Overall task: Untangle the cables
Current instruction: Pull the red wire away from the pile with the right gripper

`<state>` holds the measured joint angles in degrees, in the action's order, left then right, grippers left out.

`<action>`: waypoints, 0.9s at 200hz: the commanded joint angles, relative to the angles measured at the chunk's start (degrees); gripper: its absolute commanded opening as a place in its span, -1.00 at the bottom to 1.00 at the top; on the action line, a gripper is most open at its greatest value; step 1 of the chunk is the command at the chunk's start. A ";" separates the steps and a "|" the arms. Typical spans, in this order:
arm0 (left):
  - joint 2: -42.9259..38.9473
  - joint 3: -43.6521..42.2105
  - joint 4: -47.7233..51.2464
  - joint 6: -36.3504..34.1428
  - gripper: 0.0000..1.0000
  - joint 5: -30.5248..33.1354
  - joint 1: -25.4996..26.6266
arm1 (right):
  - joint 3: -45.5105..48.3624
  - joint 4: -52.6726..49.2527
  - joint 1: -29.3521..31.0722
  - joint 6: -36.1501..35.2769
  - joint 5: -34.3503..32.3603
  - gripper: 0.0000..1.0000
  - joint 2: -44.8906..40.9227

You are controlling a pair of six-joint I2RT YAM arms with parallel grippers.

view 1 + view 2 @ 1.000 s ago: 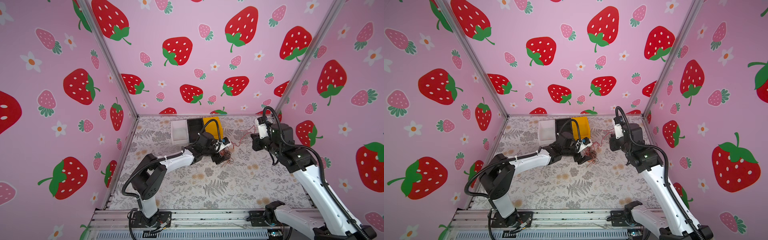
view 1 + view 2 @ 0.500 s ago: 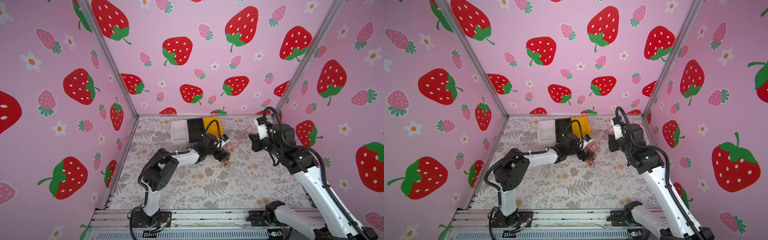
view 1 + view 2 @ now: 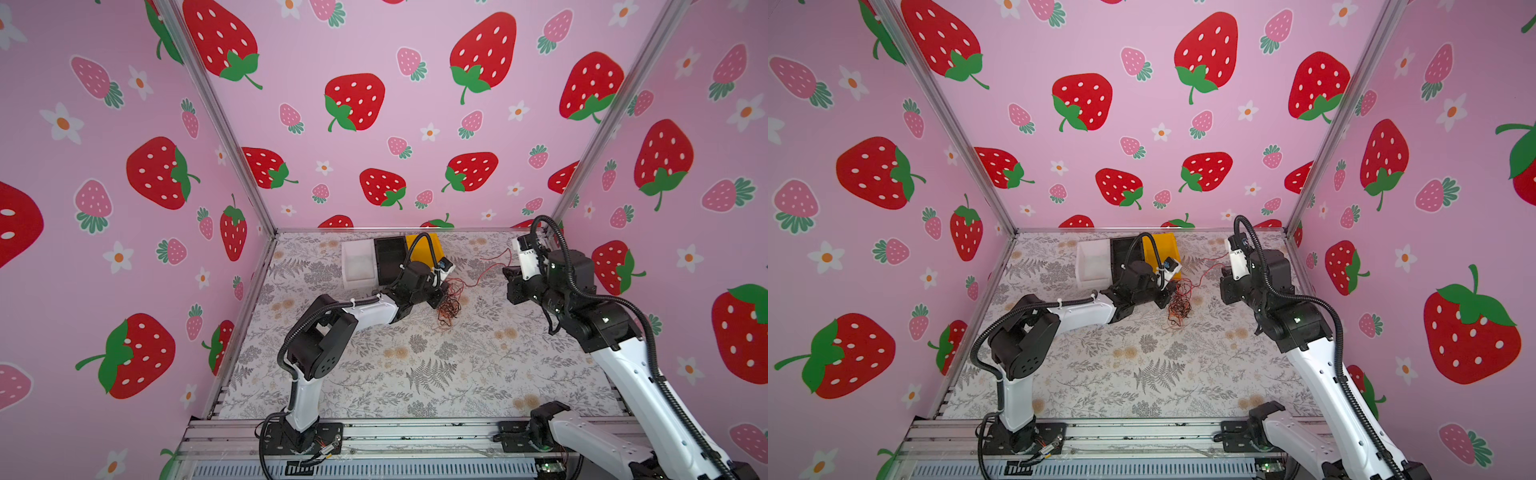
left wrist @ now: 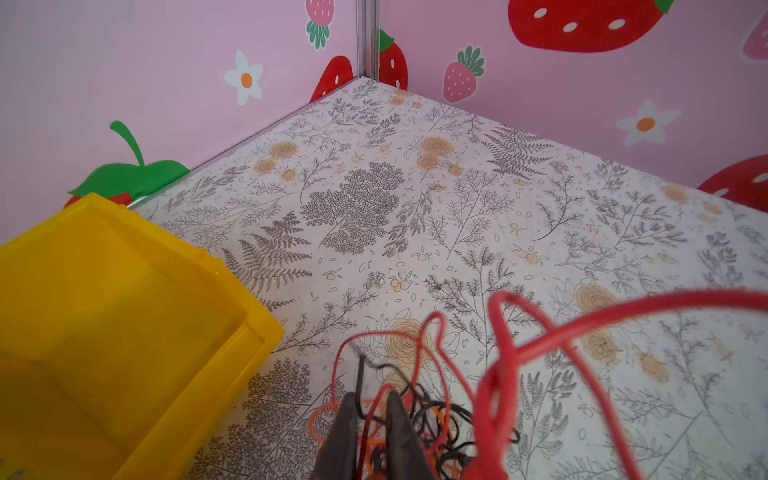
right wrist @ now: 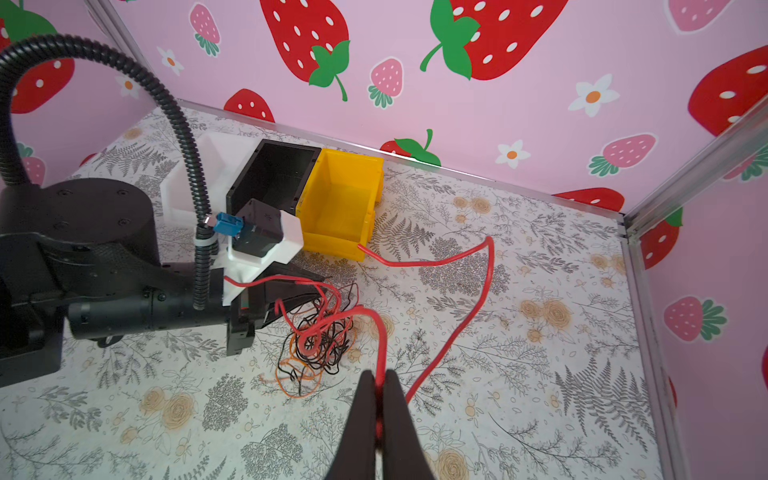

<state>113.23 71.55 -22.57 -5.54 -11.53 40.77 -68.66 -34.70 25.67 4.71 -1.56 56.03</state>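
Observation:
The cables (image 3: 449, 305) (image 3: 1179, 307) lie as a small tangle of black, orange and red wires on the floral mat, in front of the yellow bin. My left gripper (image 3: 439, 298) (image 4: 372, 397) is low at the tangle's left edge, shut, with a red and a black strand pinched between its dark fingers (image 4: 347, 424). One long red cable (image 5: 469, 316) runs out of the tangle (image 5: 320, 336) toward the right. My right gripper (image 5: 377, 374) (image 3: 508, 274) is shut on that red cable, raised well off the mat and to the right of the tangle.
Three bins stand in a row at the back wall: white (image 3: 357, 266), black (image 3: 388, 259) and yellow (image 3: 424, 245) (image 5: 340, 199). The yellow bin's corner (image 4: 249, 332) is close beside the left gripper. Pink strawberry walls close in the back and both sides.
The left arm reached further back into the tangle, and its gripper went from open to shut on strands. The right gripper stayed shut on the red cable, almost unmoved.

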 commanded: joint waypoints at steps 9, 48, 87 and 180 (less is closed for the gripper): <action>-2.89 -1.44 -1.48 -0.83 -1.00 -0.25 -0.88 | -2.48 -2.80 0.21 -1.74 -7.59 -1.00 0.34; -4.90 -3.19 0.80 -1.93 -1.00 -1.15 -2.14 | -2.65 -3.48 -0.65 -0.35 -16.21 -1.00 -0.90; -6.62 -5.40 2.15 -2.14 -1.00 -2.47 -3.51 | -3.23 -2.26 -3.37 -0.18 -19.45 -1.00 -3.44; -8.99 -7.68 3.83 -3.05 -1.00 -3.55 -4.48 | -4.32 -5.60 -8.88 -3.35 -27.40 -1.00 -1.70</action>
<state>105.45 64.95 -20.08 -7.84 -15.27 37.12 -72.10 -38.39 17.74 3.79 -23.20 54.00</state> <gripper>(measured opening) 0.065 0.065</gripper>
